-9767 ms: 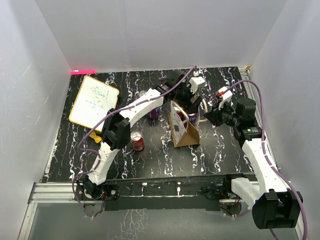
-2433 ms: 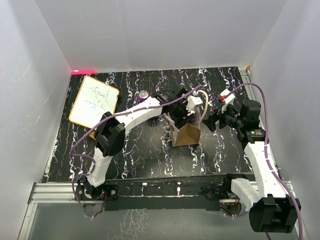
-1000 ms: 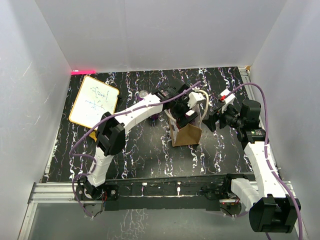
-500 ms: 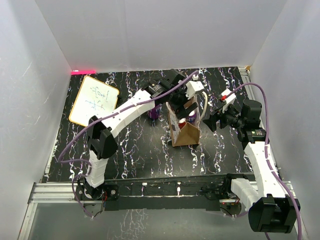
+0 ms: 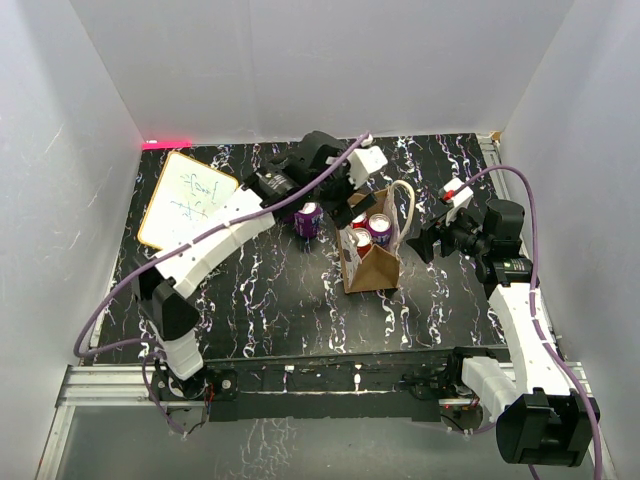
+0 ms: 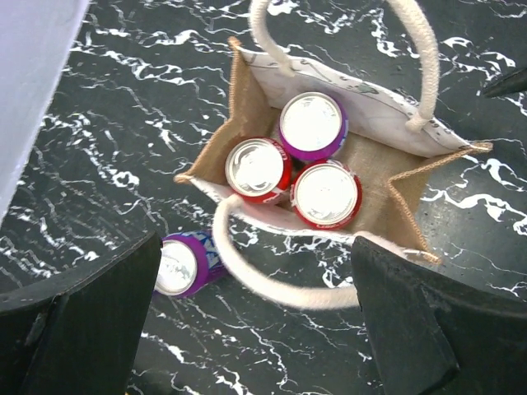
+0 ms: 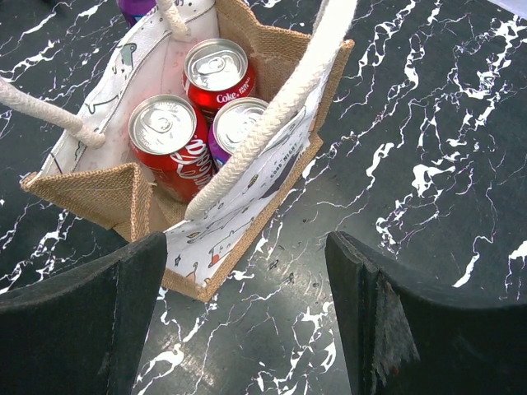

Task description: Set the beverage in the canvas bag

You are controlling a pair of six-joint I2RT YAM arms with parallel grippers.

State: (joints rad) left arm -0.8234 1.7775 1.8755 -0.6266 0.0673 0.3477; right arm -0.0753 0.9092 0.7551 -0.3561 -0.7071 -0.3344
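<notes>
- Black tabletop with white marble veins is sitting inside plain white walls. A red light strip is glowing at the upper left of the top view.
- Canvas bag is standing upright at centre-right of the top view, mouth open and cream rope handles drooping outward.
- Three cans are standing upright and touching inside it: first red can, second red can and bagged purple can.
- Both red cans are showing white Coca-Cola script.
- The bag's pale panel is carrying small doodles and a line of print, too small to read.
- Loose purple can is standing on the table just left of the bag, label unreadable.
- Left gripper is hovering above the bag, jaws spread wide and gripping nothing.
- Right gripper is sitting near the bag's right side, fingers apart and empty.
- Whiteboard is lying at upper left, its handwriting illegible.
</notes>
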